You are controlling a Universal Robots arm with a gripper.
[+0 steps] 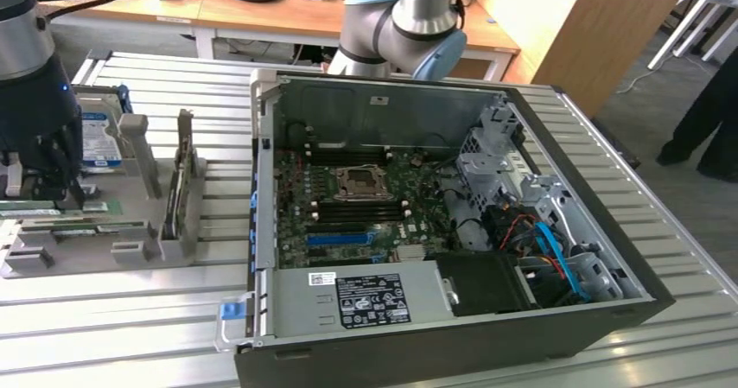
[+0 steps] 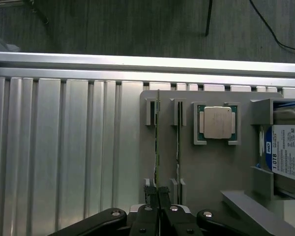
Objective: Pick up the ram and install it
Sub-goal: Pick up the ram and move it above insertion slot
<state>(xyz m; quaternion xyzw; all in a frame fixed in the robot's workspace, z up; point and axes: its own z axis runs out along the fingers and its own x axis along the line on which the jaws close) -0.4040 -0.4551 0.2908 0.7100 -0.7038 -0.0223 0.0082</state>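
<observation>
the fingers [image 2: 165, 195] are pinched together on the thin top edge of the ram [image 2: 158, 142], seemingly near the middle of it. the stick is held on edge above its slotted grey holder [image 2: 206, 167] on the slatted desk [image 2: 54, 147]. a second stick [image 2: 177, 142] still stands in the next slot, and the cpu [image 2: 216, 122] and hard drive [image 2: 287, 152] sit further along the same holder.

the grip is the main worry — it looks roughly central, but i judge the long board could still pivot or droop now it is out of the slots. a tilted stick would not line up with the narrow memory slots [image 1: 346, 159] beside the socket in the open computer case [image 1: 381, 111]. a sideways move too low could knock the board against the holder's end posts, dragging the holder along or scraping the neighbouring stick. a thin edge between smooth fingers may also slip — a drop onto the motherboard could harm both.
</observation>
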